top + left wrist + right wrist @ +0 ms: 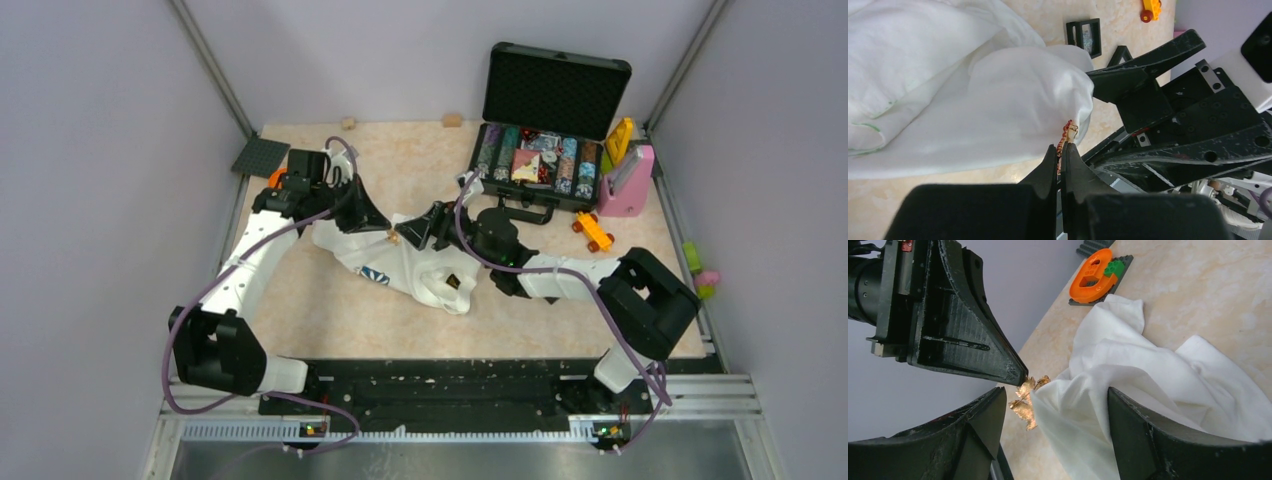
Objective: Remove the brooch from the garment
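Note:
The garment (405, 268) is a white shirt crumpled at the table's middle, with a dark blue patch (375, 275). The brooch (393, 238) sits at its upper edge, between the two grippers. My left gripper (383, 230) is shut on the brooch. In the left wrist view the fingertips (1052, 156) pinch the orange-red brooch (1067, 134) against the shirt's fold (1013, 100). My right gripper (1053, 412) is open, its jaws standing either side of a raised fold of the shirt (1083, 405). The brooch's golden back (1026, 401) hangs at that fold's edge, under the left fingertip (1015, 372).
An open black case (545, 120) of chips stands at the back right, with an orange toy car (592, 231) and a pink holder (628, 185) beside it. An orange letter toy (1091, 276) lies on a dark baseplate (260, 157) at the back left.

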`<state>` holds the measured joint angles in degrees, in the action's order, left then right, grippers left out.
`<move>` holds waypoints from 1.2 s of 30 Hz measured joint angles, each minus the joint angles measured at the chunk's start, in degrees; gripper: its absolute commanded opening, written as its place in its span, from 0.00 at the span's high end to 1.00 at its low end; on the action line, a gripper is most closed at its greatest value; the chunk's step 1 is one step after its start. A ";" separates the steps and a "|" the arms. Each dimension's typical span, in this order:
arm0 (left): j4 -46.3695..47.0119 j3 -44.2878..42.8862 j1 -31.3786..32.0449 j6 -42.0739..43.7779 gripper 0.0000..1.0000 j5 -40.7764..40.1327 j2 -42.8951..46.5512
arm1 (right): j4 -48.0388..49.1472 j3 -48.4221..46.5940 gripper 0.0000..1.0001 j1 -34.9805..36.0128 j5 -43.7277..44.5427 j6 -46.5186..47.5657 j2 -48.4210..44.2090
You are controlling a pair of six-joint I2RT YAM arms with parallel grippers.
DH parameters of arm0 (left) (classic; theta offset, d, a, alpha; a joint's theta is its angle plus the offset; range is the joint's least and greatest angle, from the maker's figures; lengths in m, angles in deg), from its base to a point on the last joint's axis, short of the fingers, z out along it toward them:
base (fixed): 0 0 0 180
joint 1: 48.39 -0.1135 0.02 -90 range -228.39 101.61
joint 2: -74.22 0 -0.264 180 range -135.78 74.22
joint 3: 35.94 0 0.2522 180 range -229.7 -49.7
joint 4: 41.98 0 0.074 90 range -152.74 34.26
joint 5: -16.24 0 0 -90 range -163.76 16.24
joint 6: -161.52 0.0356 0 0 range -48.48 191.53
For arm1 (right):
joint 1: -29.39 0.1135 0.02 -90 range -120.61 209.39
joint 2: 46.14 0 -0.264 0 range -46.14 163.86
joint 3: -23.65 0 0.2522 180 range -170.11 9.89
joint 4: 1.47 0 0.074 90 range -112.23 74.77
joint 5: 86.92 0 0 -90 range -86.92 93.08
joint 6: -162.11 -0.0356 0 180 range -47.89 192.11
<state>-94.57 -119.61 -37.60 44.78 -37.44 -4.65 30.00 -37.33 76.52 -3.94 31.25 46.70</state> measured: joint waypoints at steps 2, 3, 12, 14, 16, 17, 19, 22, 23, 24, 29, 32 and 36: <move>0.66 0.07 0.00 -0.39 1.00 0.90 0.00 | 0.24 0.00 0.27 0.00 0.28 0.28 0.42; 0.94 0.15 -0.02 -0.55 1.00 1.36 0.00 | 0.31 0.00 0.27 0.00 0.33 0.33 0.61; 2.73 0.72 -0.04 -1.33 1.00 3.34 0.00 | 0.72 -0.02 0.32 0.31 0.55 1.31 1.75; 2.80 0.74 -0.07 -1.36 1.00 3.37 0.00 | 0.92 -0.02 0.34 0.33 0.61 1.62 1.75; 2.89 0.74 -0.11 -1.42 1.00 3.50 0.00 | 1.27 -0.02 0.35 0.33 0.70 1.90 1.75; 2.93 0.74 -0.13 -1.44 1.00 3.58 0.00 | 1.51 -0.02 0.35 0.35 0.70 2.14 1.79; 3.17 0.90 -0.17 -1.46 1.00 3.74 0.00 | 1.70 0.00 0.36 0.37 0.72 2.45 1.92; 3.58 1.22 -0.22 -1.66 1.00 3.93 0.00 | 1.81 -0.02 0.36 0.39 0.74 3.28 2.32; 3.89 1.33 -0.24 -1.73 1.00 4.02 0.00 | 1.84 -0.02 0.36 0.39 0.87 3.56 2.49; 4.26 1.49 -0.24 -1.75 1.00 4.04 0.00 | 1.81 -0.02 0.37 0.44 1.05 3.87 2.56; 5.60 2.49 -0.31 -2.19 1.00 4.44 0.00 | 1.68 -0.02 0.35 0.81 1.95 5.81 2.56; 5.66 2.56 -0.35 -2.08 1.00 4.26 0.00 | 1.46 0.00 0.28 0.87 2.40 6.43 2.54; 4.61 2.56 -0.26 -0.68 1.00 1.75 0.00 | -0.20 0.31 0.23 0.87 2.95 7.52 1.84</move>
<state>-89.96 -117.05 -37.86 44.11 -35.69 -4.65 29.81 -37.02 77.39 -0.99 38.77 48.54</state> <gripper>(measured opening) 0.021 0.743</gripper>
